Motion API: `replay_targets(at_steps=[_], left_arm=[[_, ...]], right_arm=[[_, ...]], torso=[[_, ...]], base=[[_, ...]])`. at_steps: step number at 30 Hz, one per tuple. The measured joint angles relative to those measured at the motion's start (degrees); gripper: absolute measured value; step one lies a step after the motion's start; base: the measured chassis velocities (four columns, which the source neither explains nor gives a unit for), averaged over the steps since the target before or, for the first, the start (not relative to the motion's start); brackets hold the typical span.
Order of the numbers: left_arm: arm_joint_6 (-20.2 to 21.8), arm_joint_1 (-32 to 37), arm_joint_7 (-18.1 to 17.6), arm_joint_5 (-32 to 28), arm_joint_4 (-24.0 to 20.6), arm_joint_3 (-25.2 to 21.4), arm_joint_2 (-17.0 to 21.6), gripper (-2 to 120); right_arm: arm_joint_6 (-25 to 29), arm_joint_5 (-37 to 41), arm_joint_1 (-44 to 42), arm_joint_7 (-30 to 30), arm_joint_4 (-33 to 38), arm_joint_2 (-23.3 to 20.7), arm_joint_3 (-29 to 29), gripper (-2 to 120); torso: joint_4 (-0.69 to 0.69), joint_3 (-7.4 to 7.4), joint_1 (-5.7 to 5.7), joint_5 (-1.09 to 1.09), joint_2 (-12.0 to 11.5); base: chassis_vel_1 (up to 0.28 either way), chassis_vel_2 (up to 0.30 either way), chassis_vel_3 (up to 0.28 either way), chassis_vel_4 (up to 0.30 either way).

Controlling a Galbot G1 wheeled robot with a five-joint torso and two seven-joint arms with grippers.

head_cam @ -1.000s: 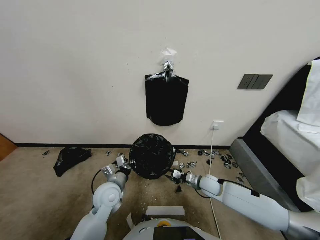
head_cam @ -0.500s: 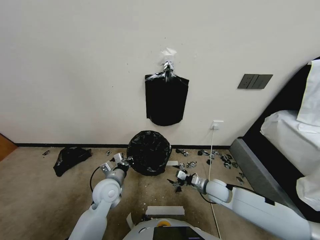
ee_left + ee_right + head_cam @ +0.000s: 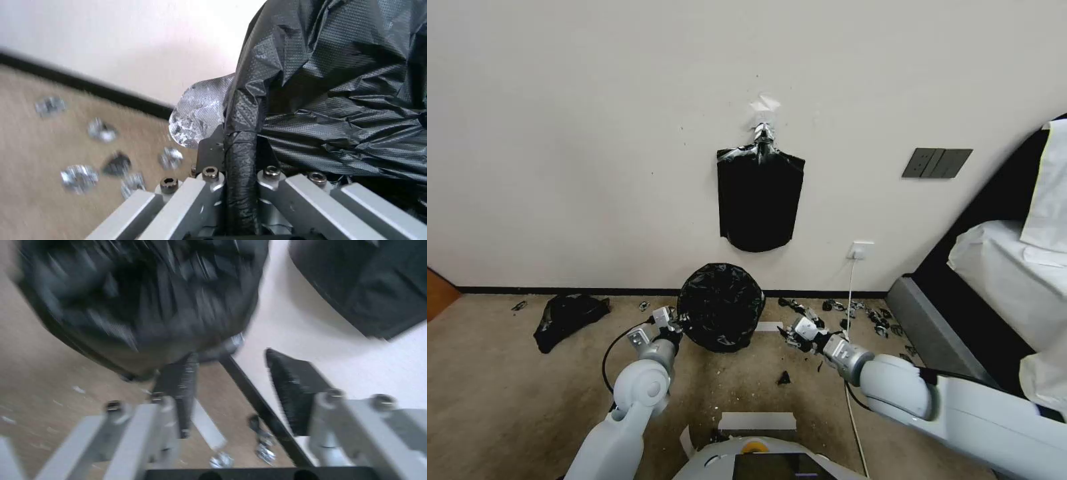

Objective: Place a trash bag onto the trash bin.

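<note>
Trash bag [image 3: 719, 307] drapes the trash bin by the wall baseboard at 12 o'clock. Left gripper [image 3: 675, 326] pinches the bag's edge at its 9 o'clock side. Right gripper [image 3: 792, 332], fingers spread and empty, sits off at 3 o'clock.

Head view overlooks floor, wall; both wrist views close on trash bag [image 3: 719, 307].

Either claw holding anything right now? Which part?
Left claw is shut on a bunched fold at the trash bag's left edge. Right claw is open, holding nothing.
</note>
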Motion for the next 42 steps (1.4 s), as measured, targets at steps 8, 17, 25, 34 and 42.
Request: replay_targets(at_steps=[8,17,25,34,42], left_arm=[[-3.1,1.9,3.4,10.3,-1.1,1.4,-0.1,1],[-5.5,3.4,6.5,18.8,-1.7,2.6,-0.8,1],[-7.0,3.6,8.4,23.9,-1.4,3.2,-1.5,1],[-8.2,3.6,9.5,26.7,-0.7,3.3,-2.3,1],[-8.8,3.8,10.0,27.7,-0.5,3.3,-2.5,1]], right_arm=[[-8.1,26.2,13.5,8.8,1.2,9.5,-4.6,9],[-8.4,32.1,18.7,16.4,-4.4,17.1,-9.6,7],[-8.4,33.3,19.9,20.5,-9.5,22.1,-12.4,7],[-8.2,35.6,21.9,24.9,-14.2,27.0,-15.1,7],[-8.1,38.4,24.5,30.0,-19.2,32.2,-18.3,9]], torso=[[0.02,0.0,0.0,-0.02,0.0],[0.0,0.0,0.0,0.0,0.0],[0.0,0.0,0.0,-0.01,0.0],[-0.01,0.0,0.0,-0.01,0.0],[0.01,0.0,0.0,-0.01,0.0]], base=[[0.0,0.0,0.0,0.0],[0.0,0.0,0.0,0.0],[0.0,0.0,0.0,0.0],[0.0,0.0,0.0,0.0],[0.0,0.0,0.0,0.0]])
